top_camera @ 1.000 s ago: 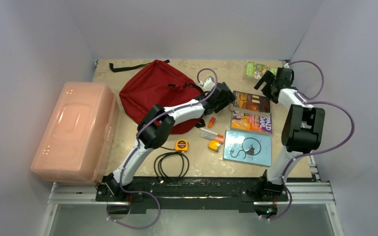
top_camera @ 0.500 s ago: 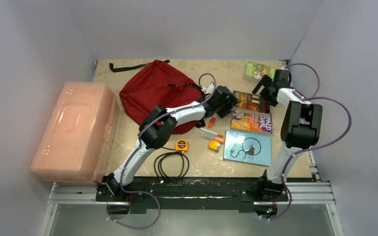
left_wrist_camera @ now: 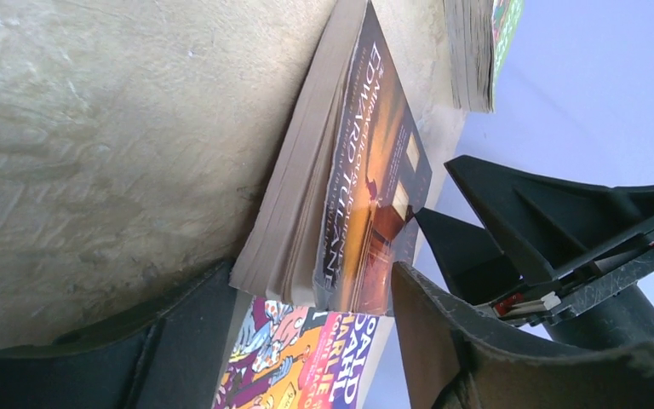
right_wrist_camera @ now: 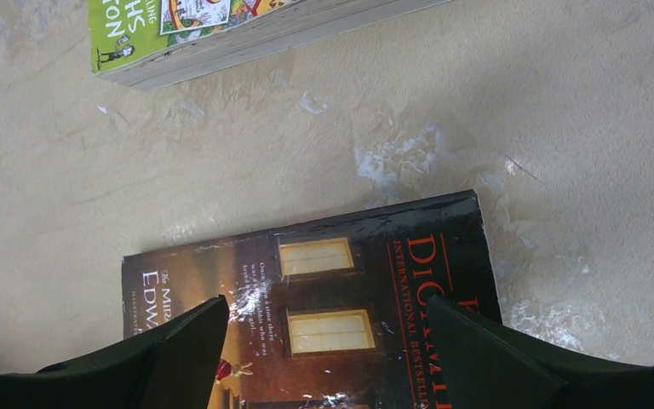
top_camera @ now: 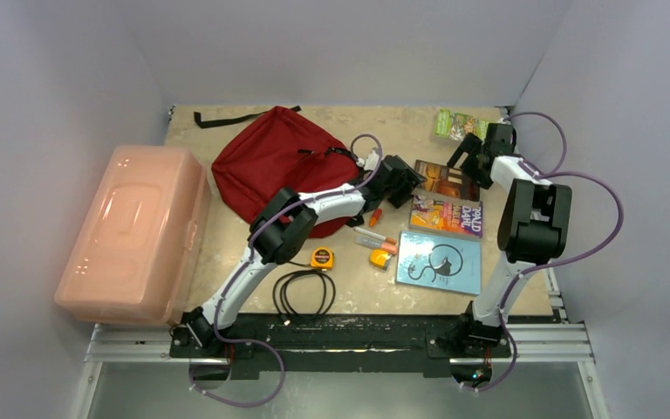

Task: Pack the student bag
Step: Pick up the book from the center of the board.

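The student bag [top_camera: 275, 166], dark red, lies at the back left with none of the loose items in it. A dark paperback [top_camera: 449, 182] lies flat right of it. My left gripper [top_camera: 404, 179] is at the book's left edge. In the left wrist view the dark paperback's [left_wrist_camera: 366, 187] corner sits between the fingers of my left gripper [left_wrist_camera: 311, 281], which is open around it. My right gripper [top_camera: 471, 157] hovers at the book's far right end. In the right wrist view my right gripper [right_wrist_camera: 328, 311] stands wide open above the dark paperback's cover [right_wrist_camera: 349, 290].
A green book [top_camera: 462, 125] lies at the back right, a colourful paperback [top_camera: 445, 216] and a blue book [top_camera: 439, 262] lie nearer. An orange marker [top_camera: 375, 216], tape measure [top_camera: 321, 257] and coiled cable [top_camera: 304, 292] are mid-table. A pink box [top_camera: 135, 231] is far left.
My left gripper has edged onto the dark paperback's corner and its jaws have narrowed. My right gripper dropped slightly toward the book's far end, then held still.
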